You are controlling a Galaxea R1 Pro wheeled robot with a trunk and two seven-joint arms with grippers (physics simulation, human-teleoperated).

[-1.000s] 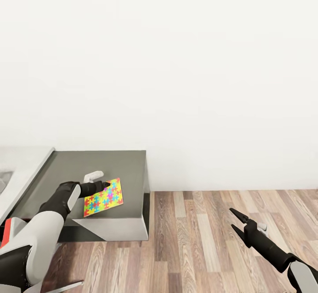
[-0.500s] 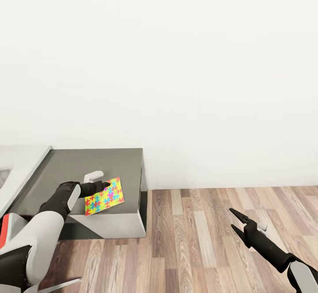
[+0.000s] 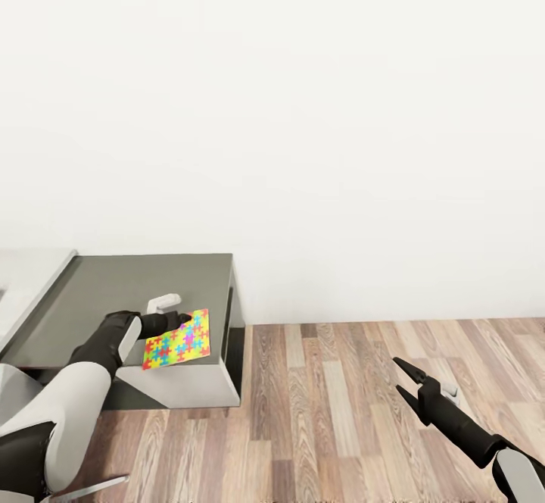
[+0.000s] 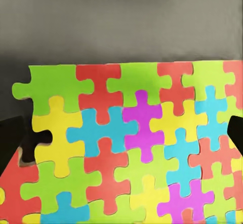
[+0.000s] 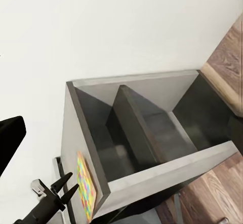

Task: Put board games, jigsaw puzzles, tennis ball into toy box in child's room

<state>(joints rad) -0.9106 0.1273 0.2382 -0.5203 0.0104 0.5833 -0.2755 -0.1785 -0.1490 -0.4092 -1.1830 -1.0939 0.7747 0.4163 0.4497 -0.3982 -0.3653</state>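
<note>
Puzzle (image 3: pixel 177 340), head view: held across its width in the left gripper (image 3: pixel 175 323), carried flat and a little tilted above the front right corner of a dark grey cabinet (image 3: pixel 136 291). Could slip or swing from so wide a grip if jolted in transit. Could also clip the cabinet's front edge, close beneath. Open plank floor (image 3: pixel 348 397) to the right. Right gripper (image 3: pixel 403 382) over the floor, jaws parted, holding nothing.

Left wrist view: puzzle (image 4: pixel 131 148) spread between dark fingertips (image 4: pixel 15 143), closed on its sides; grey top beyond.

Right wrist view: cabinet (image 5: pixel 147 133) open-fronted with a divider, puzzle (image 5: pixel 86 188) edge-on at its corner beside the left gripper (image 5: pixel 63 188). Wall close behind, so little room that way.
</note>
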